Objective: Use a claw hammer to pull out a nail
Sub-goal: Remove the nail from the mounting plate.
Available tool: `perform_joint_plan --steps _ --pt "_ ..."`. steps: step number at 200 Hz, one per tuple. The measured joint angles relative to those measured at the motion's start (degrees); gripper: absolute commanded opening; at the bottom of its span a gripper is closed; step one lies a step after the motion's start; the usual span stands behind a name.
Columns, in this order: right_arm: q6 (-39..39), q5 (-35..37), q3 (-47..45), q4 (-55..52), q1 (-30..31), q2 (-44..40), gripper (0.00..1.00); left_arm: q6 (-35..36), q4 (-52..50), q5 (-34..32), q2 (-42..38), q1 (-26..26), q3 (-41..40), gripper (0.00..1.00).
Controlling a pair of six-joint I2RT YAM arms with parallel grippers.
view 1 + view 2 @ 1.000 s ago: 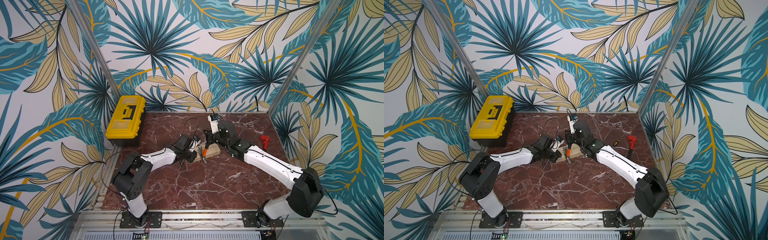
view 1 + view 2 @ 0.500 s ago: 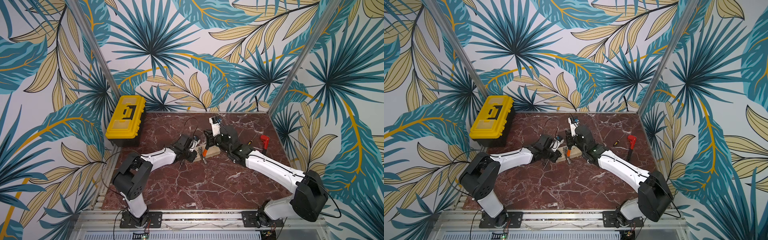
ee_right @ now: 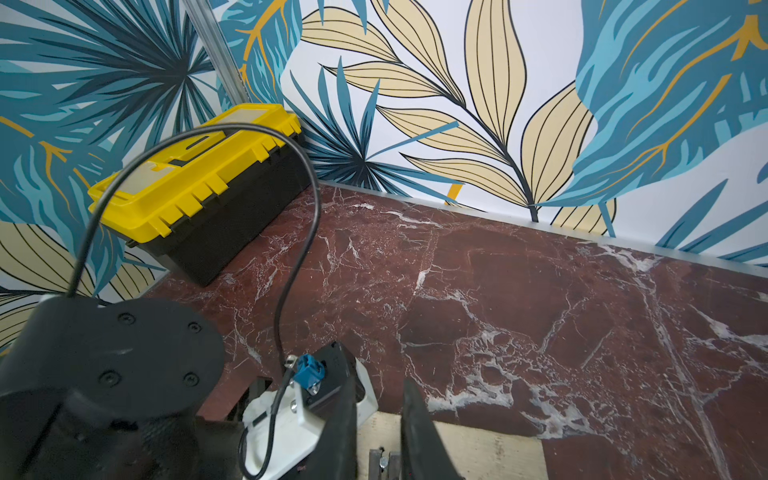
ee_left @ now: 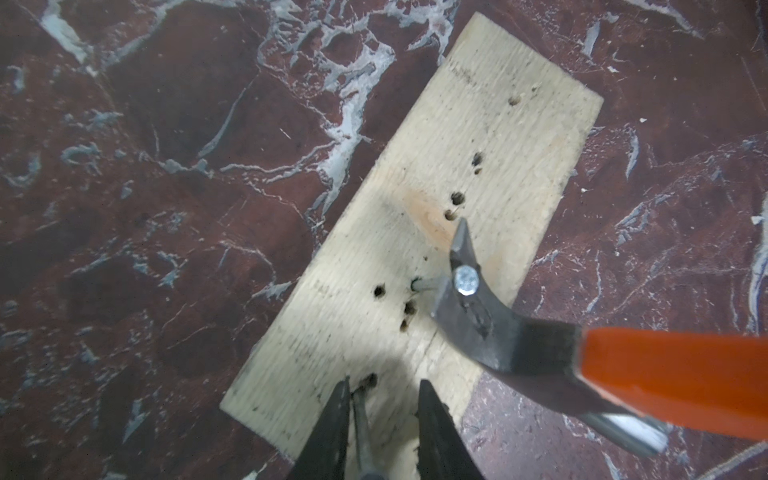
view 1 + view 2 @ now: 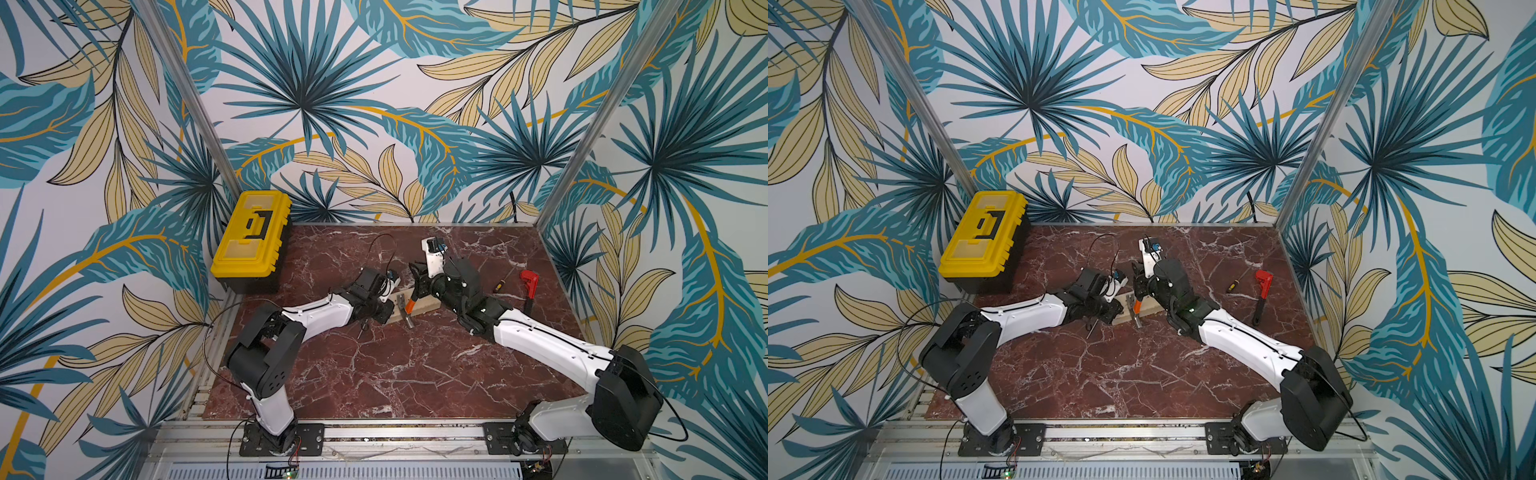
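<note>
R gripper is clamped on the hammer, jaws closed on the handle w/ the orange shaft sticking out of them toward the near edge in both top views; the fingers hide the black grip itself. Hammer head sits on the plank, mid-table between the two arms. On the L wrist cam I see the claw laid on the wood w/ the nail caught in its fork: nail head on top of the steel, a short bit of shank showing between claw and wood, leaning. Silver striking face hangs off the plank's edge, over the table. Plank is pale, lies flat, peppered w/ holes. L gripper is at the plank's left end, jaws part-way apart, nothing spanning the gap, tips on or just above the wood; I can't tell if they press down. Thin grey rod runs along one finger, can't ID it. Further out: yellow toolbox, lid shut, in the far-left corner by the wall; red wrench and small screwdriver lie near each other on the right side, well apart from the plank.
</note>
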Motion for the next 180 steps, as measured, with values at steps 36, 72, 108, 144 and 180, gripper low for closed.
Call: perform_joint_plan --steps 36,72,108,144,180 --pt "-0.2 1.2 -1.5 2.8 0.4 -0.3 0.0 -0.5 -0.8 -0.2 0.3 0.0 0.6 0.28" --pt "-0.2 2.1 -3.3 5.6 0.7 -0.8 0.0 -1.0 -1.3 -0.2 0.5 0.0 1.0 0.28" --pt "-0.2 3.1 -5.6 9.0 0.8 -1.6 0.0 -1.4 -1.8 -0.2 0.8 0.0 1.5 0.27" --pt "-0.2 3.5 -6.5 10.8 0.9 -1.7 0.0 -1.5 -2.2 -0.2 1.2 0.0 2.2 0.27" --pt "-0.5 3.8 -6.9 11.7 1.1 -1.7 0.0 -2.0 -2.8 -0.2 1.5 0.0 2.7 0.27"
